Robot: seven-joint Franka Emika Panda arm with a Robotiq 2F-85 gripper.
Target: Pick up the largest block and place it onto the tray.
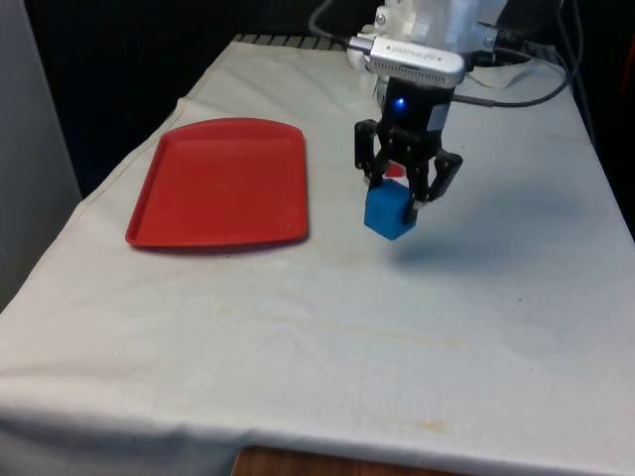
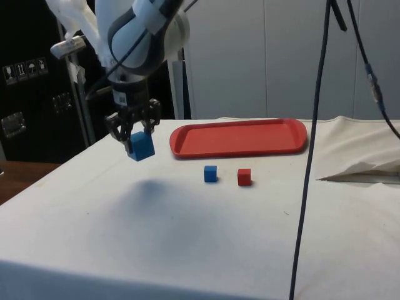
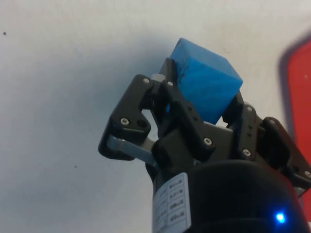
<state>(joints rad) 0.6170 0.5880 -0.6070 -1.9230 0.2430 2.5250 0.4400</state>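
The large blue block hangs above the white cloth with my gripper shut on it. In the side view the large blue block sits tilted between the fingers of the gripper, well off the table, with its shadow on the cloth below. The wrist view has the block clamped at the gripper. The red tray lies flat and bare at the front view's left, apart from the gripper; the tray is beyond the small blocks in the side view, and the tray's edge shows beside the fingers.
A small blue block and a small red block stand side by side on the cloth in front of the tray. A dark cable hangs across the side view. The cloth rumples at the table edge.
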